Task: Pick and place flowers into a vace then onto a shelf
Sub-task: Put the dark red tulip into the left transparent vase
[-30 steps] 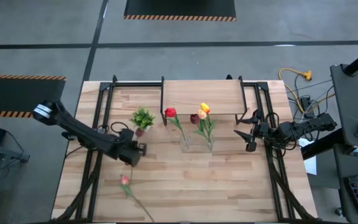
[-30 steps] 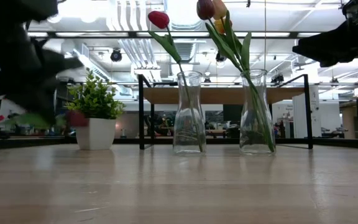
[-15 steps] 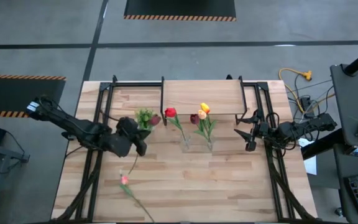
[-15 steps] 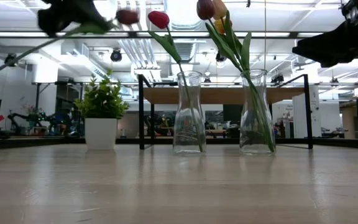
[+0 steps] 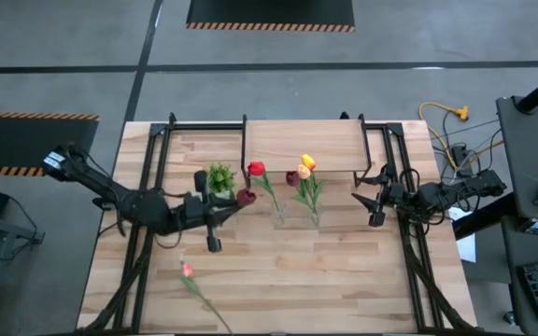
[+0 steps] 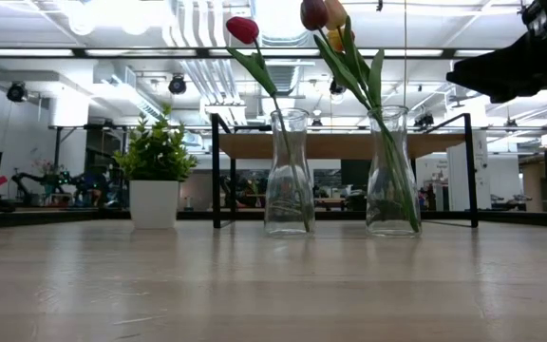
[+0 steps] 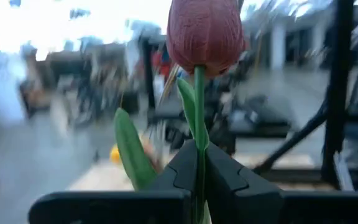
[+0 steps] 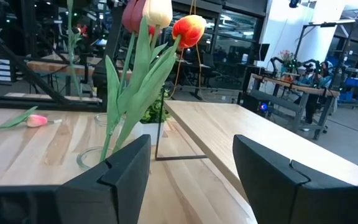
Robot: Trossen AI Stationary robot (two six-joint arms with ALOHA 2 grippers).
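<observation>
While girders cross overhead, the wooden table (image 6: 273, 285) reflects light.

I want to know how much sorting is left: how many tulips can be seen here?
6: a red one in the left vase, three in the right vase, a maroon one in the left gripper, a pink one on the table.

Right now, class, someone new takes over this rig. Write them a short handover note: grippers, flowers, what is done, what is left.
Left gripper: shut on a maroon tulip, held beside the potted plant, near the vases.
Right gripper: open, waiting at the table's right side.
Done: red tulip in the left vase; three tulips in the right vase.
Left: put in the held tulip, then the pink one lying on the table; nothing is on the shelf yet.
</observation>
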